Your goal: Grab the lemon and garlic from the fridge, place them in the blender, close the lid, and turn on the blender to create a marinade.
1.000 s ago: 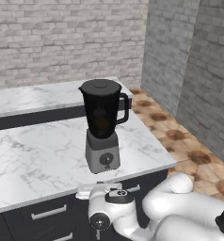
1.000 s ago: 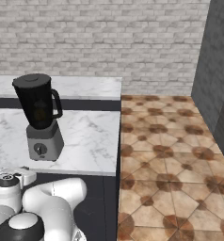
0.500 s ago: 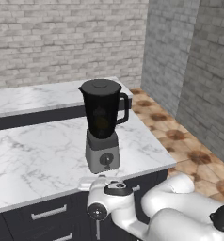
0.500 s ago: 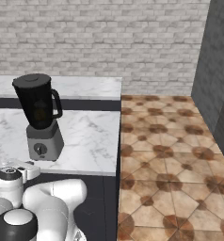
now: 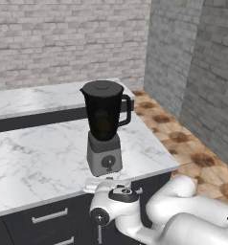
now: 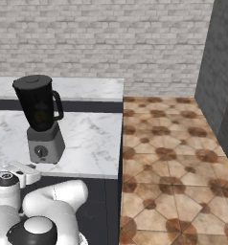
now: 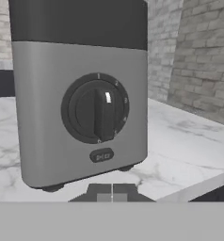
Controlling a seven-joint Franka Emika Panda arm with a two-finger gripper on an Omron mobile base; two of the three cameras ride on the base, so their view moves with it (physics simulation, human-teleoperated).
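- Now hand [image 7: 112, 192] clenched, fingertips together, holding nothing, just in front of blender [image 5: 104, 128] base, not touching.
- Blender on marble surface [image 5: 34, 158] near front edge, lid [image 5: 102, 87] on jar, knob [image 7: 96, 108] facing hand.

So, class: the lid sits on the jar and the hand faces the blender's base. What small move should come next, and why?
Probably ease the shut gripper forward to the knob: the lid already covers the blender, and the fingertips sit just short of, and below, the dial.
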